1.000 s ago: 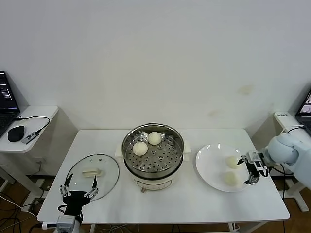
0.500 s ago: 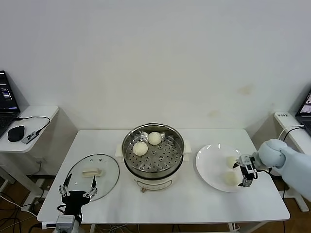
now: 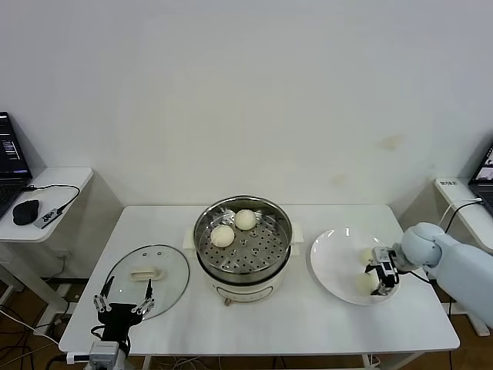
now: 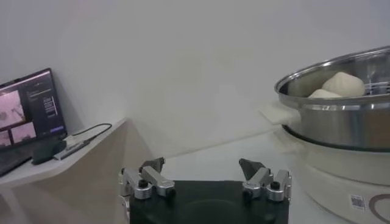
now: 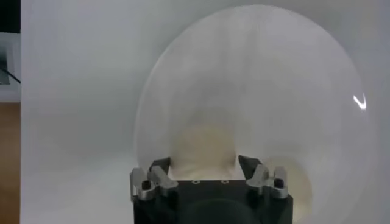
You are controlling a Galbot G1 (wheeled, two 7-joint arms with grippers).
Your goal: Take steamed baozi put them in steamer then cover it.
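Cream-white baozi are split: two (image 3: 233,227) sit in the steamer (image 3: 243,245) at the desk's (image 3: 308,320) middle, two (image 3: 366,270) lie on the white plate (image 3: 331,262) to its right. The right tool (image 3: 380,273) is lowered over the plate with fingers spread around the nearer bun (image 5: 204,143). The left tool (image 3: 123,307) hangs spread near the glass lid (image 3: 148,270).

Bright even light, soft shadows on the white worktop (image 3: 308,324), a small glare on the plate (image 5: 359,102), which looks washed out
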